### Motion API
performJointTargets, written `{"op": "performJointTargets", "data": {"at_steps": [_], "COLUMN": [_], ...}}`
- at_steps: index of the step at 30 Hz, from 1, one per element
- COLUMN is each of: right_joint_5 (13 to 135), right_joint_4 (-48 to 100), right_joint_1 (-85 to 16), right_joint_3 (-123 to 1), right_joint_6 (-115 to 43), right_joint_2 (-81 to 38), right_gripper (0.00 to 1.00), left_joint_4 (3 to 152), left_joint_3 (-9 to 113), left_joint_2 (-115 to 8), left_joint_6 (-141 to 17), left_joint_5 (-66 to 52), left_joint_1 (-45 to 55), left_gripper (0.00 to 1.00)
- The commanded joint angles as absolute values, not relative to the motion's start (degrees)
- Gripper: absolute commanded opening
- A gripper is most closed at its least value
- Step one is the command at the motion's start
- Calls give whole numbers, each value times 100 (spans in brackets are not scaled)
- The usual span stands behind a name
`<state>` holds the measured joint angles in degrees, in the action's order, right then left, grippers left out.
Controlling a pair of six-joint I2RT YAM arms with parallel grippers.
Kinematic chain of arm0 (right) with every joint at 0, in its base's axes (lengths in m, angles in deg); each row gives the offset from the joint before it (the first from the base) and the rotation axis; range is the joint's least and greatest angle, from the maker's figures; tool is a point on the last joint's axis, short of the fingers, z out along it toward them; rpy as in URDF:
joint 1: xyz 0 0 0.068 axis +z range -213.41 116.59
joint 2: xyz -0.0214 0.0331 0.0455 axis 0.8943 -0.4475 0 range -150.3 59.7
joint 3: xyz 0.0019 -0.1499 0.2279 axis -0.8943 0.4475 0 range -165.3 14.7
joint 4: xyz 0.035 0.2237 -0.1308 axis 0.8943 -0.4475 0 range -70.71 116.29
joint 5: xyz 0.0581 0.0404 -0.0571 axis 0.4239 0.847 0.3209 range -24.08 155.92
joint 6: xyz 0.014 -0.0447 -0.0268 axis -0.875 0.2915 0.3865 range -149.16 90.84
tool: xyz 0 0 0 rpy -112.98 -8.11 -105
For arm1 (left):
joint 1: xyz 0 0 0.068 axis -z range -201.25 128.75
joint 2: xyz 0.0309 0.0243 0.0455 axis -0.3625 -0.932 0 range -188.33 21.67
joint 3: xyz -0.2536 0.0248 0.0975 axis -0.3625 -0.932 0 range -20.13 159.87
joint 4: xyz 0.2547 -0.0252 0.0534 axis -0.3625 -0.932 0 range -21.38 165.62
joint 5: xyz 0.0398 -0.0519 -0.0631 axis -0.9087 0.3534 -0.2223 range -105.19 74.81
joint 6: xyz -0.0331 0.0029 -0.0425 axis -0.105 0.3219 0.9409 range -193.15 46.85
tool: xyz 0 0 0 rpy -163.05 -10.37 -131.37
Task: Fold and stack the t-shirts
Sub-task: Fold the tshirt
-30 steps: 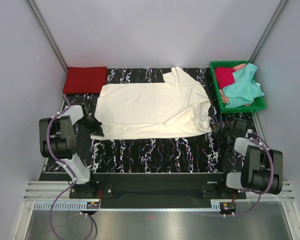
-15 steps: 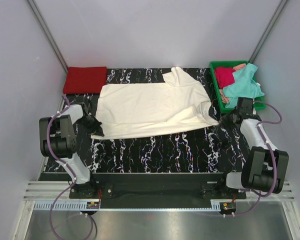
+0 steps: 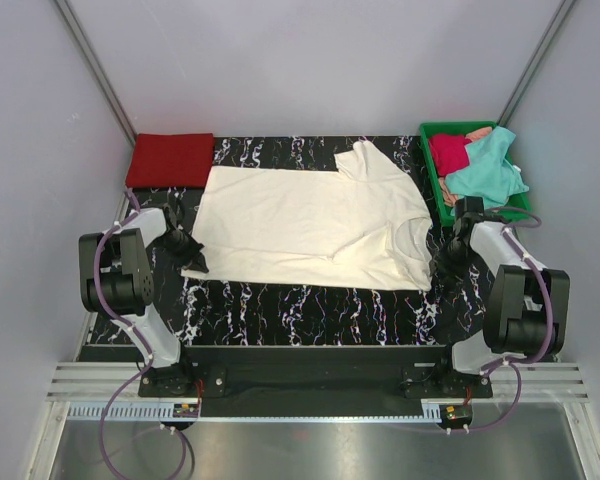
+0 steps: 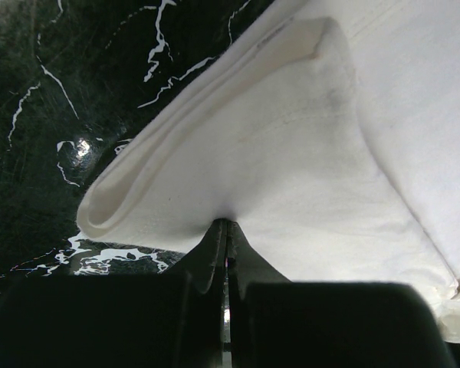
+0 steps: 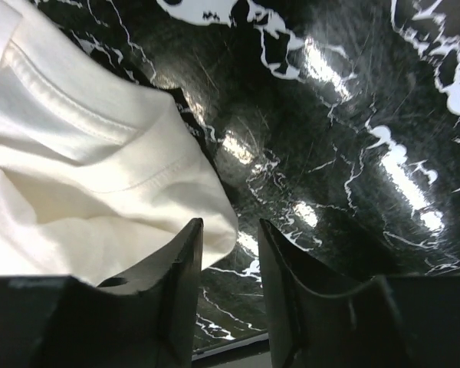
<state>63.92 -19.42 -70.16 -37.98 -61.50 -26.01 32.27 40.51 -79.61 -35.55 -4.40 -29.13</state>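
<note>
Left gripper (image 4: 228, 224) is clamped tight on the near-left edge of the cream-white shirt (image 3: 310, 215). Right gripper (image 5: 230, 226) has its jaws apart, with the shirt's corner at the gap, unpinched. The shirt lies spread across the middle of the table (image 3: 300, 300).

No text, label, brand, number or sign was readable in any view.
</note>
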Motion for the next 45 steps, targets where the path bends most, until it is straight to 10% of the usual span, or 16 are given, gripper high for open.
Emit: {"op": "performJointTargets", "data": {"at_steps": [1,6,13,26,38,45], "right_joint_5": [5968,6483,7444,5784,8435,8526], "right_joint_4": [-2179,-1863,-783,-1089,-1475,-1440], "right_joint_1": [-7000,-6992,-6992,-7203,-6483,-5902], "right_joint_3": [-4128,-4400,-4172,-3811,-4445,-4330], "right_joint_6": [-5633,-5377,-6027,-5871,-4516,-4419], "right_joint_2": [-2757,-2705,-3099,-3303,-2307,-2713], "right_gripper": [43,39,0,0,69,69], "left_joint_4": [3704,3668,3704,3686,3677,3712], "left_joint_3": [4051,4095,4060,4078,4016,3964], "left_joint_2": [-8152,-8073,-8090,-8073,-7835,-7774], "left_joint_6": [-3571,-3624,-3598,-3633,-3650,-3641], "left_joint_5": [-877,-877,-798,-816,-772,-710], "left_joint_1": [-2995,-2995,-3004,-2995,-2995,-2969], "left_gripper": [0,0,0,0,0,0]}}
